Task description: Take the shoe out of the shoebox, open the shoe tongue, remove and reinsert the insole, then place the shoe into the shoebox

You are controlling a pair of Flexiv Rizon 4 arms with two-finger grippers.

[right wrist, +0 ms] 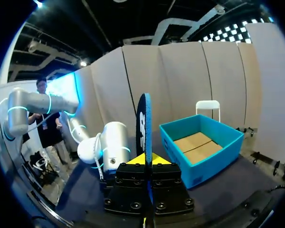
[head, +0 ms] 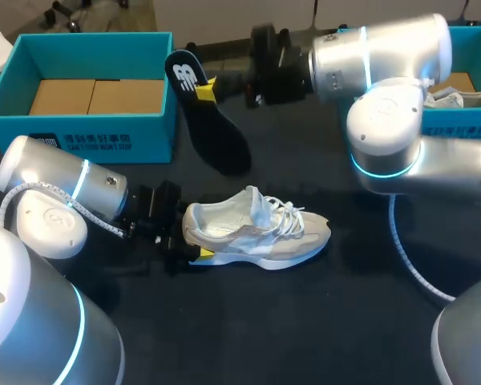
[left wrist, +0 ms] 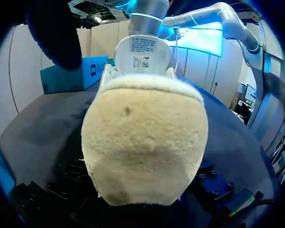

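A white and beige shoe (head: 256, 228) stands upright on the dark table, toe pointing right. My left gripper (head: 194, 234) stands wide around its heel, one yellow tip against the near side, holding it. In the left wrist view the fuzzy beige heel (left wrist: 145, 142) fills the space ahead, with the tongue label behind it. My right gripper (head: 204, 88) is shut on a dark insole (head: 212, 120), held in the air above the table behind the shoe. In the right wrist view the insole (right wrist: 144, 128) stands on edge between the yellow tips (right wrist: 146, 159).
An open teal shoebox (head: 80, 132) with a cardboard floor stands at the back left, also seen in the right wrist view as a teal box (right wrist: 199, 161). A second teal box (head: 457, 132) at the back right holds another white shoe (head: 457, 98), partly behind my right arm.
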